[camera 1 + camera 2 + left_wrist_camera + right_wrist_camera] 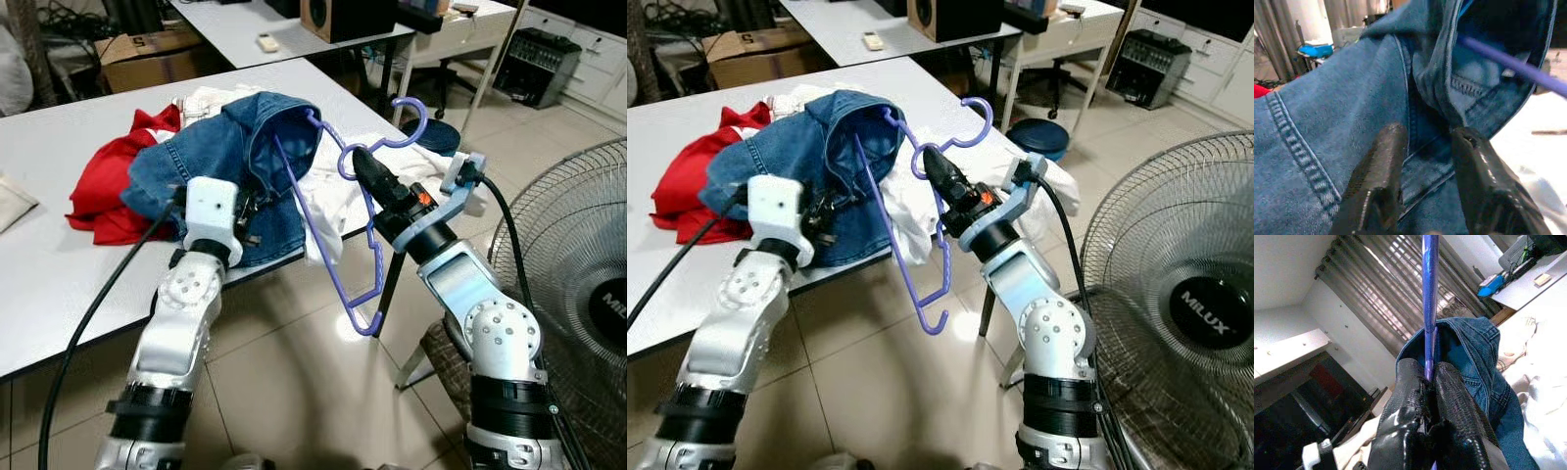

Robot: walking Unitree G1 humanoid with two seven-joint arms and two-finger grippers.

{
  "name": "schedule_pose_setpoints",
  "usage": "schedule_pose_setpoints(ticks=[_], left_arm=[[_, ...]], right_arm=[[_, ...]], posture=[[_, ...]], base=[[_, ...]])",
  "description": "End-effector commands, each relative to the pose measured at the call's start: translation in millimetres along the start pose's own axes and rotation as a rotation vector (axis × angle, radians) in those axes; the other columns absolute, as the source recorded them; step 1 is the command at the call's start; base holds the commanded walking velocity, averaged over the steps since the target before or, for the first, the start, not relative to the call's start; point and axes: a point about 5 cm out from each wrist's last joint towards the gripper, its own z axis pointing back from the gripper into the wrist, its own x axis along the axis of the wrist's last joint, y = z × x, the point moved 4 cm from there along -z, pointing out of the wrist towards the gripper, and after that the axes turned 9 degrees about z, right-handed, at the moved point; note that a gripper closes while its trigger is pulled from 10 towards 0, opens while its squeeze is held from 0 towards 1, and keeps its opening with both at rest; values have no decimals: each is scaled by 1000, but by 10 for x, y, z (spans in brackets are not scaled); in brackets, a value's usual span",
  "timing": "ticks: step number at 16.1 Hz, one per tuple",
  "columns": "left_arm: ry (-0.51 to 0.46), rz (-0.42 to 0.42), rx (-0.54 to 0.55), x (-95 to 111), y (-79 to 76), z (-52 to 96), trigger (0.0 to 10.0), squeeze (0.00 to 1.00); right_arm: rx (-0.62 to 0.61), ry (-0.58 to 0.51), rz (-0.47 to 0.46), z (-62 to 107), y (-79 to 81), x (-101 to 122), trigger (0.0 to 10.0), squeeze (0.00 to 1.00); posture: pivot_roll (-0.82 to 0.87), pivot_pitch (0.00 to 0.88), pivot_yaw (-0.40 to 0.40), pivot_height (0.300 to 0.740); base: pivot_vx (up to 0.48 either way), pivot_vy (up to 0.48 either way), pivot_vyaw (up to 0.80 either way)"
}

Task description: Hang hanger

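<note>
I observe the right gripper [359, 162] clamped tight on the purple hanger [364, 257], one end tucked inside the denim jacket [230, 162] on the table [59, 274], while my left gripper [1422, 161] is open and empty in front of the denim fabric.

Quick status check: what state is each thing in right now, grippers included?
Hanger: purple, held up, one arm tucked inside the jeans.
Jeans: bunched on the table.
Right gripper: shut on the hanger.
Left gripper: open and empty, close to the jeans.
Red garment: crumpled beside the jeans.
Fan: blades not turning.
</note>
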Motion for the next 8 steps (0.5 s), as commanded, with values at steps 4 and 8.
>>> schedule_pose_setpoints(ticks=[4,8], left_arm=[[-39,119,-31,87,-75,-16,10000,1000],[0,186,-75,34,-271,-170,10000,325]], right_arm=[[22,-18,13,-41,37,61,10000,0],[32,-18,10,-61,59,57,10000,0]], posture=[[-77,0,37,740],[-83,0,41,740]], base=[[0,0,0],[0,0,0]])
